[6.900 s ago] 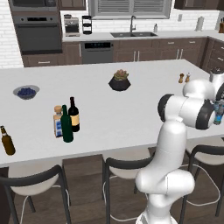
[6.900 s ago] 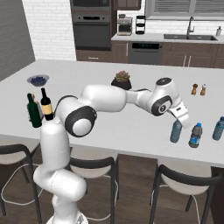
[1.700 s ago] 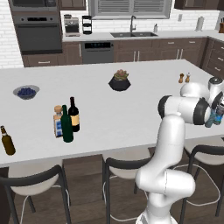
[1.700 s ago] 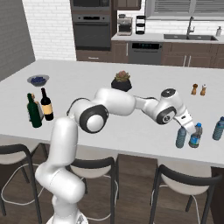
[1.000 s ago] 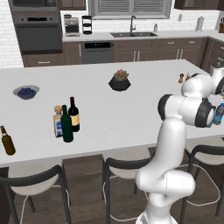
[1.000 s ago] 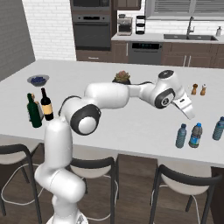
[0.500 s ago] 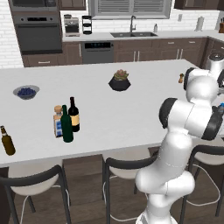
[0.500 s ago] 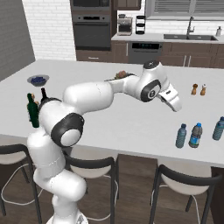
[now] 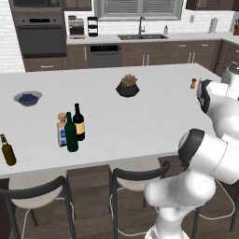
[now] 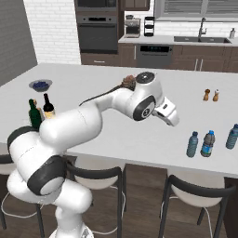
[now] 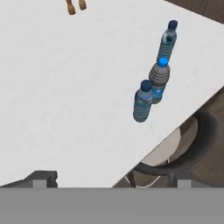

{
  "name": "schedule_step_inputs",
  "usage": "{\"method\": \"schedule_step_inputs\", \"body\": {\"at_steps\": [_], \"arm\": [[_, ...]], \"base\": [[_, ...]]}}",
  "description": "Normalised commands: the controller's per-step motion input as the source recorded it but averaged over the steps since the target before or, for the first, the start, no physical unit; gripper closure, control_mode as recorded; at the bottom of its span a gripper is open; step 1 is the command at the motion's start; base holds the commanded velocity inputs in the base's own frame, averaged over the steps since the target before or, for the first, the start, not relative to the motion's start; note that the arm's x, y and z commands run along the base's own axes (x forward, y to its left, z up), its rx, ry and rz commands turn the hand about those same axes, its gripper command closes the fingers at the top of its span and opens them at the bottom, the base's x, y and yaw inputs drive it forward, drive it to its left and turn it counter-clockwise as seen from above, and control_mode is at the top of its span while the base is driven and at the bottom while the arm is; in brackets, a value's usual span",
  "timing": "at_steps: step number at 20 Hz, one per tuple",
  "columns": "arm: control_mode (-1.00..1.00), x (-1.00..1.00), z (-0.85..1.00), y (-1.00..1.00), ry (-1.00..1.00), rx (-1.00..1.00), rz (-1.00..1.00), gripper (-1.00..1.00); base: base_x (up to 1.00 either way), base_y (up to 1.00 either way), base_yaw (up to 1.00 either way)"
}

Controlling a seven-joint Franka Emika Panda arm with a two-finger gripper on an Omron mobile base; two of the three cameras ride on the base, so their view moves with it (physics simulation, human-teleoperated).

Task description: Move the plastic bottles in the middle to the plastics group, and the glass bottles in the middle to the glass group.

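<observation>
1. Pale water bottle [image 10: 192, 144] standing upright near the front edge of the surface [image 10: 111, 130], just beside the blue bottle with a dark band [image 10: 208, 143].
2. Green wine bottle [image 9: 71, 133] and black wine bottle [image 9: 78, 123] close together toward the left front, touching the square blue-labelled bottle [image 9: 61, 130].
3. Small brown bottle [image 9: 7, 150] alone by the left front corner.
4. Fingers [image 10: 170, 116] spread wide, holding nothing, up above the middle.

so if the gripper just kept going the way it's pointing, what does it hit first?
Probably bare island top. The open gripper angles down at the counter, and the hand view centres on empty surface left of the three plastic bottles. Depth is unclear, but nothing stands in that line.
</observation>
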Motion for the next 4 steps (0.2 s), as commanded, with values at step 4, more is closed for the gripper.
{"method": "schedule_step_inputs", "body": {"at_steps": [4], "arm": [[-1.0, -0.5, 0.0, 0.84, 0.0, -0.01, 0.16, -1.0]], "base": [[0.0, 0.0, 0.0]]}}
